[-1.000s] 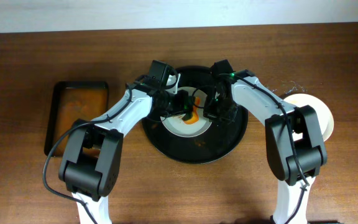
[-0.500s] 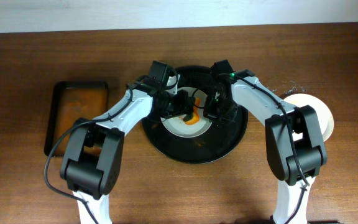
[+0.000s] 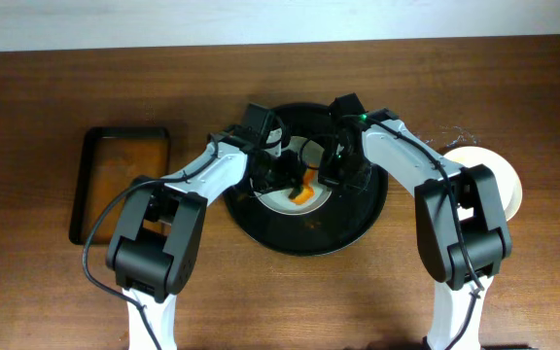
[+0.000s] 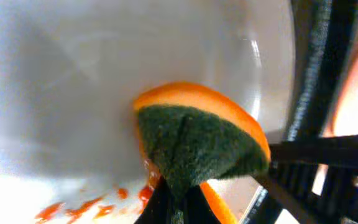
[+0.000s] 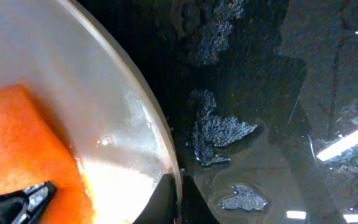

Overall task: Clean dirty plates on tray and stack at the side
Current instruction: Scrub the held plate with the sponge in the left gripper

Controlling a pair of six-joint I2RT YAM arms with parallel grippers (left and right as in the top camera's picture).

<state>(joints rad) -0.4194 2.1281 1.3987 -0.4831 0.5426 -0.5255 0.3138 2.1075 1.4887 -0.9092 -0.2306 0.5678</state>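
- Black glossy round tray (image 3: 358, 222) sits mid-table, wet, with foamy patches on it. The dirty plate (image 3: 280, 200) lies flat on it, a bit left of centre, between the two arms.
- There's another white plate (image 3: 507, 190) off on the right side of the table, well apart from the tray and partly under the right arm. I'd guess that's the stacking spot.
- The right gripper (image 5: 178, 205) is pinched onto the dirty plate's right-hand rim, one finger above and one below, so it looks like it's steadying the plate.
- The left gripper (image 4: 178, 202) is clamped on an orange sponge (image 4: 197, 140), green scouring side facing the wrist camera. The sponge is pressed on the plate.
- What matters for the next move: the red sauce smears (image 4: 82, 208) lie just beside the sponge, down and to the left in the left wrist view. The left arm is the one to wipe, and I'd say the stroke has to go that way.
- Compared with a second ago, the left arm has swung its elbow inward and nudged the sponge slightly further across the plate. The right arm hasn't moved.
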